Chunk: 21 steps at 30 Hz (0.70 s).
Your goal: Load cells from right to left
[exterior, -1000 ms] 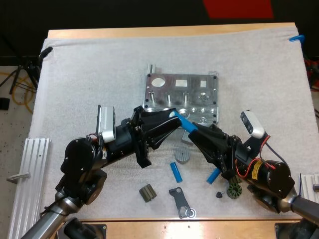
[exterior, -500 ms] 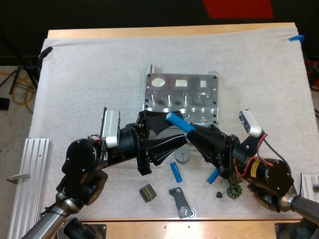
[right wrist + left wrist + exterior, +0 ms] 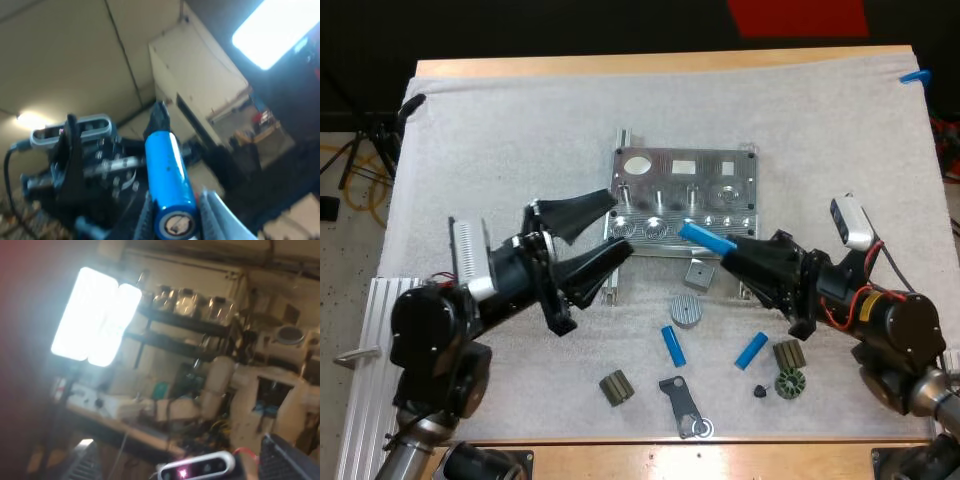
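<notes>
The right gripper [image 3: 734, 250] was clamped on 1 blue cell [image 3: 706, 237], poised over the front row of the fixture [image 3: 665, 178]. The left gripper [image 3: 618, 226] stood apart, empty. 2 loose cells [image 3: 673, 345] lay on the mat [image 3: 520, 120], so most of the loading probably remained.

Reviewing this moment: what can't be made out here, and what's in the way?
High view: front row of holes on the fixture, partly covered by the blue cylinder in the right gripper; loaded or empty, too small to tell.
High view: the fixture's near left corner, behind the open left gripper.
High view: small dark parts on the mat, too small to identify.
</notes>
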Each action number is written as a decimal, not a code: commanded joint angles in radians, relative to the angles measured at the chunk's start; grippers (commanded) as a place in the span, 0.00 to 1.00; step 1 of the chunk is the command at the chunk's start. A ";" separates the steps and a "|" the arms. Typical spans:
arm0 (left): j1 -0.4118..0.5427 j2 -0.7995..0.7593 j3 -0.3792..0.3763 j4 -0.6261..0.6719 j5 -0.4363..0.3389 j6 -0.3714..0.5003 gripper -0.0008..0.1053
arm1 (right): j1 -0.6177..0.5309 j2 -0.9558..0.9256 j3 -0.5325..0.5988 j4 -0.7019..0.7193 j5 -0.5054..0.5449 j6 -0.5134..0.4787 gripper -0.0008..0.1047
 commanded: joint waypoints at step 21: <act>0.032 -0.085 -0.102 0.753 -0.040 0.588 0.62 | -0.032 -0.047 -0.185 0.715 -0.193 -0.364 0.01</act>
